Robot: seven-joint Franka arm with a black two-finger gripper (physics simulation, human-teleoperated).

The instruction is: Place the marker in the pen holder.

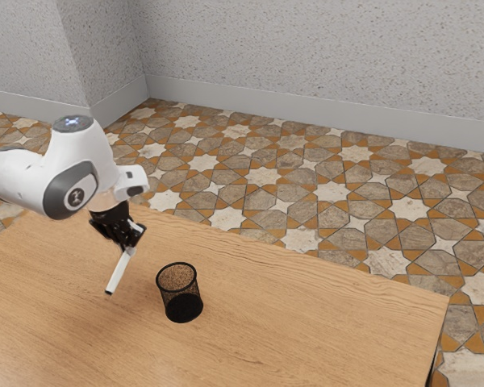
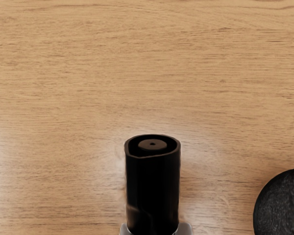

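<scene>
In the exterior view my gripper [image 1: 130,245] is shut on a white marker [image 1: 119,272], which slants down toward the view's lower left and ends in a dark tip. The black mesh pen holder [image 1: 180,294] stands upright on the table, on the exterior view's right of the marker and apart from it. In the wrist view the marker's black end [image 2: 153,191] sticks out between the grey fingertips of my gripper [image 2: 155,229]. Part of the round, dark pen holder [image 2: 281,208] appears at the picture's edge there.
The wooden table [image 1: 306,322] carries the pen holder and reaches under my hand. Its far edge runs in front of a patterned tile floor [image 1: 331,191], with grey walls behind.
</scene>
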